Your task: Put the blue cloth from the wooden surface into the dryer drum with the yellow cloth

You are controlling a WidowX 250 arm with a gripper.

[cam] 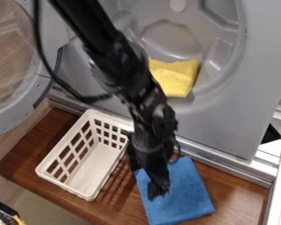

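Blue cloth [187, 193] lay on the counter [122, 204], its bulk toward 4 o'clock from the pincer [157, 189], long axis roughly 11-to-5 o'clock. The pincer hung over its 9 o'clock side; whether open or closed, and whether touching, could not be determined. The arm [126, 72] obscured part of the 11 o'clock corner

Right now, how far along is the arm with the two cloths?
Looks done: folded yellow cloth sits inside the grey metallic drum.
In hand: black two-finger gripper is at the left part of the flat blue cloth; can't tell if it has a grip.
Likely left: the blue cloth, lying on the brown wooden surface, outside both drum and white plastic basket.
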